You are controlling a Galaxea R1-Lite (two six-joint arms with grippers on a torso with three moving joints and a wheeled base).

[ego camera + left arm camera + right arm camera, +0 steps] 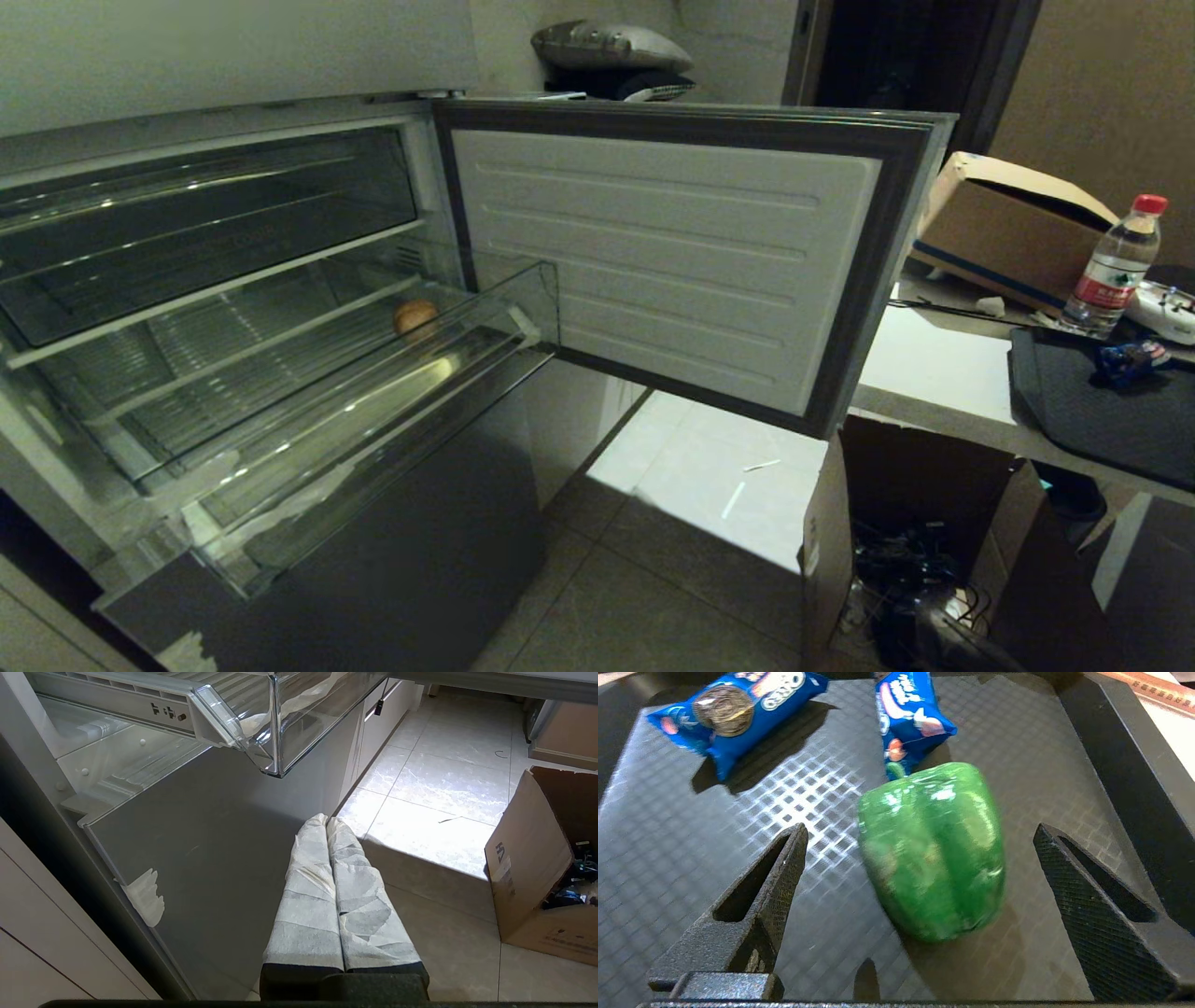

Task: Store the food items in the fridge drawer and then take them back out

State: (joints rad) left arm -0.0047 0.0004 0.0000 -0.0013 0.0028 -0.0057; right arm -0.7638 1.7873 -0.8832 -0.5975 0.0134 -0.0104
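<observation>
The fridge (233, 308) fills the left half of the head view, its door (672, 252) swung open toward the middle of the frame. The clear fridge drawer (355, 373) is pulled out at centre left, and a tan-brown potato (415, 317) lies on its ribbed floor near the right end. Below it stands a grey steel door panel (401, 551). At the right edge of the frame a desk (934, 369) carries a black tray (1083, 401), a cardboard box (1008, 229) and a water bottle (1116, 266) with a red cap. An open carton (906, 523) sits on the tiled floor (691, 485) in the lower right.

Neither arm shows in the head view. In the right wrist view the right hand (920, 872) hangs over the black tray, well apart from the potato in the drawer, its two dark fingers (756, 905) spread wide. A green bell pepper (931, 851) lies on the tray between them, touching neither finger. Two blue Oreo packets (738, 707) rest beyond it in the upper part of that frame.

In the left wrist view the left hand (327, 821) points roughly level beside the grey panel, beneath the drawer's corner, its tape-wrapped fingers (308, 891) pressed together on nothing.
</observation>
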